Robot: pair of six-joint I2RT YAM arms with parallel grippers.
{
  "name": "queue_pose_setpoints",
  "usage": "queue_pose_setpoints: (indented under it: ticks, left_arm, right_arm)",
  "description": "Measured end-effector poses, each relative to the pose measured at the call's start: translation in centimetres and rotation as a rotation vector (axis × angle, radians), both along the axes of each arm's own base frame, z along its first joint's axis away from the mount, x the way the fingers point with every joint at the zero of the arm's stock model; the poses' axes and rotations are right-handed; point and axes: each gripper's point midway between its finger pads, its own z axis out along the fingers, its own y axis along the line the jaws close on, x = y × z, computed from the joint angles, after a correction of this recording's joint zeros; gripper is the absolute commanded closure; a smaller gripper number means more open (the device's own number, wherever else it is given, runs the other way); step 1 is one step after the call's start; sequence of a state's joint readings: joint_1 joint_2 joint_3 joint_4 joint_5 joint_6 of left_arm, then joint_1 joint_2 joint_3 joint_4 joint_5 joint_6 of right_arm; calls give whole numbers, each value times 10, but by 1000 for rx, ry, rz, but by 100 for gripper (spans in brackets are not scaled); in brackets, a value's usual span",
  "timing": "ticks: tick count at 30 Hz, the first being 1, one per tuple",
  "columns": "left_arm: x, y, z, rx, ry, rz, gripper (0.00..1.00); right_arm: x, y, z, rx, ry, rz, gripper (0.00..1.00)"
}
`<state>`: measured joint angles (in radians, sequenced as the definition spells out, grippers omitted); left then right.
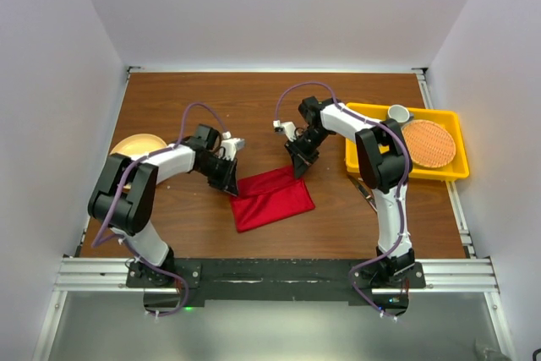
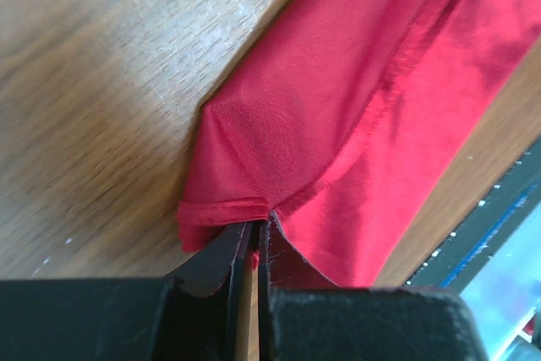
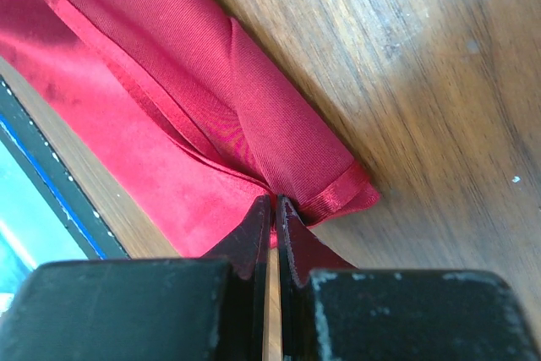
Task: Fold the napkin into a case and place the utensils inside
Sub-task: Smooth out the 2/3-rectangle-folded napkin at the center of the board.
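The deep-red napkin [image 1: 272, 199] lies folded in a broad slanted rectangle on the wooden table; a case is not in view. My left gripper [image 1: 232, 183] is shut on the napkin's left far corner, a hemmed fold [image 2: 221, 210] pinched at the fingertips [image 2: 221, 253]. My right gripper [image 1: 297, 166] is shut on the right far corner, where layered fabric [image 3: 279, 116] bunches into the jaws. Both corners sit low over the wood. A slim silver utensil [image 1: 367, 194] shows on the table beside the right arm, partly hidden by it.
A yellow tray [image 1: 359, 137] at the right holds a round orange woven mat [image 1: 428, 143] and a white cup [image 1: 399, 113]. A tan plate [image 1: 135, 144] sits at the left edge behind the left arm. A black rail [image 1: 279, 276] runs along the near edge.
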<state>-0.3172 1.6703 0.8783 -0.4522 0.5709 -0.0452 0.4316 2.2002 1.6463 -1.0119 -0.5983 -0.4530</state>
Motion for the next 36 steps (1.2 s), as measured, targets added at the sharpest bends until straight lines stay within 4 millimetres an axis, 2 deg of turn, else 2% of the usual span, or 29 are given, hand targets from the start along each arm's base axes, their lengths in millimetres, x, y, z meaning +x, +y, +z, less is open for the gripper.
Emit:
queue_pose_setpoints:
  ticks: [3,4,7,11,13,15,18,20,22,24,26,31,36]
  left_arm:
    - [-1,0,-4,12,15,6,82]
    - [0,0,-5,13,17,7,74]
    - [0,-2,-3,10,27,-11,62]
    - [7,-1,5,21,-42,-94,60]
    - [11,6,10,47,-106,-141,60]
    - [15,12,22,69,-189,-181,59]
    - [28,16,57,104,-406,-245,56]
    - [31,10,77,122,-536,-308,52]
    - [28,-7,90,135,-647,-400,51]
    - [21,-23,89,148,-692,-480,50]
    - [14,-32,78,173,-707,-554,47]
    - [4,-35,49,272,-711,-696,46]
    - [-3,-40,33,322,-717,-804,48]
  right_arm:
    - [0,0,-1,-5,5,-14,100]
    - [0,0,-1,-6,5,-17,100]
    - [0,0,-2,-9,9,-24,100]
    - [0,1,-2,-10,12,-32,100]
    - [-1,1,-2,-9,13,-34,100]
    - [-1,1,-2,-9,13,-35,100]
    - [-1,1,-2,-8,14,-37,100]
    - [-1,1,-2,-8,15,-38,100]
    - [-1,1,-2,-7,14,-38,100]
    - [-1,1,-2,-7,14,-38,100]
    - [-1,1,-2,-7,15,-39,100]
    - [-1,1,-2,-8,16,-40,100]
    - [-1,1,-2,-8,17,-41,100]
